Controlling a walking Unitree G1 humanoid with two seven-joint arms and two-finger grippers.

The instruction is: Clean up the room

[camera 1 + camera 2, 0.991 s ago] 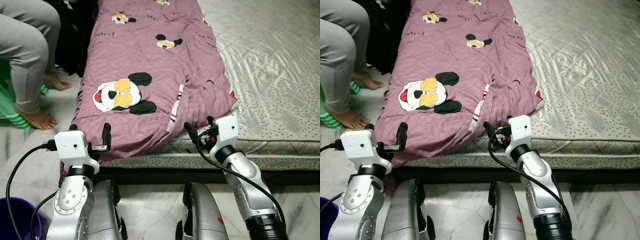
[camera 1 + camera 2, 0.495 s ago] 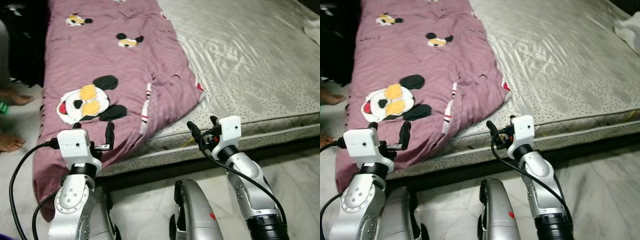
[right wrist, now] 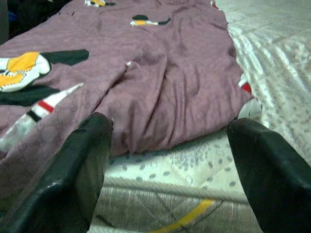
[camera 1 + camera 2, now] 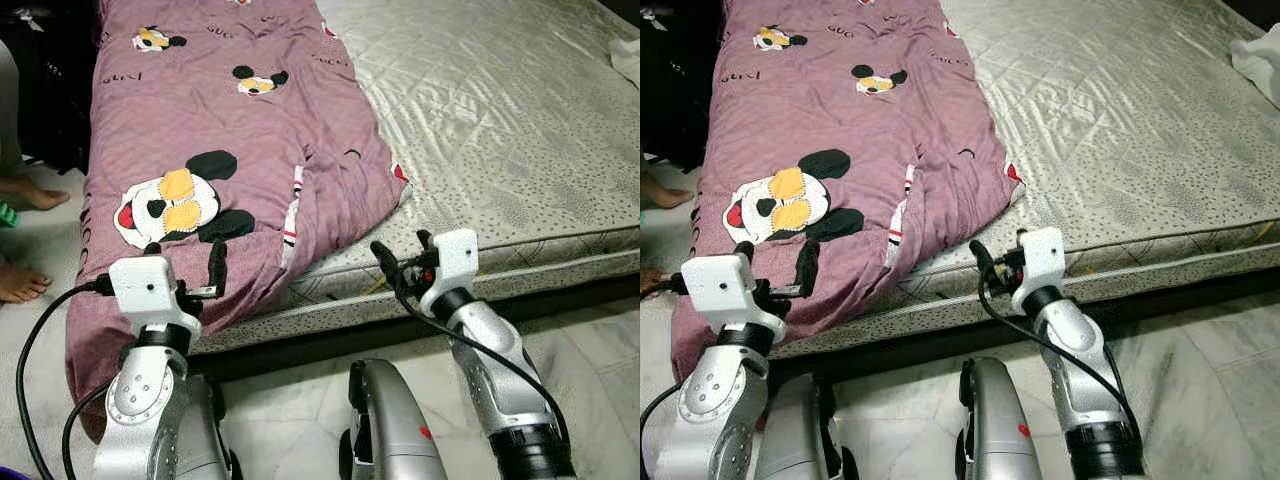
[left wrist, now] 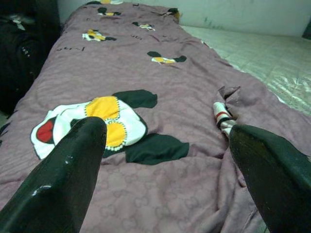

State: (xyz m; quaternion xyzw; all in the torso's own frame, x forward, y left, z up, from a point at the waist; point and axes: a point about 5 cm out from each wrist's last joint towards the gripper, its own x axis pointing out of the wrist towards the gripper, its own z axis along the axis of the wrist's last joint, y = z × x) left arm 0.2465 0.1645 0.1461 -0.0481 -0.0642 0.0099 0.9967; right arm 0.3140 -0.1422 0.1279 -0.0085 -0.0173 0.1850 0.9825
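Since a second ago the camera is swinging right along the bed (image 4: 520, 130), so the person's feet (image 4: 25, 240) are sliding to the edge while the things are lying unmoved. Left pincer (image 4: 185, 268) is hovering released at the bed's near edge, over the hanging quilt (image 4: 200, 140). Right pincer (image 4: 400, 257) is hovering released just off the quilt's corner. Farther, bare mattress is stretching away. Straightening the quilt is probably next.

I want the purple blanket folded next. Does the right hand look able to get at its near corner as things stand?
Probably yes. The right hand, fingers open, hovers at the mattress edge facing the purple blanket's near corner, with nothing between them.
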